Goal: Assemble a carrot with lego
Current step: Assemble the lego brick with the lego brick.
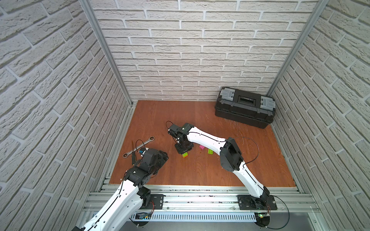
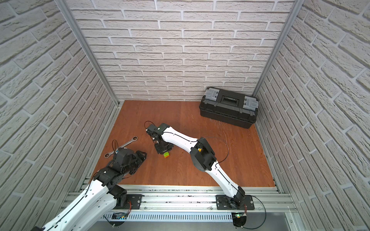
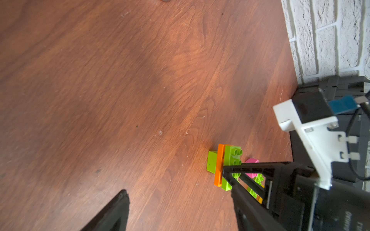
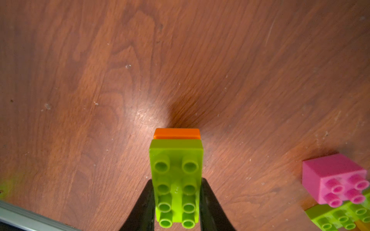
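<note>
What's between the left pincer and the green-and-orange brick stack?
Nothing. Between the left pincer and the brick stack there's only bare wooden table, in both top views.

You have nothing legible here — only a few pale printed characters on the black housing [image 3: 345,218] seen in the left wrist view, turned sideways and blurred — you cannot make out a single word.

i'm looking into a staged robot lab cell dressed as a workshop corner: 3 walls of white faux-brick panel [image 1: 190,50] framed by aluminium posts [image 1: 105,50], a wood-grain board [image 1: 200,174] as bench, a left arm [image 1: 122,198] and right arm [image 1: 206,138] bolted to a slotted rail [image 1: 200,202], a black toolbox [image 1: 244,112] in the far corner and a wrench [image 1: 147,141] lying loose.
</note>
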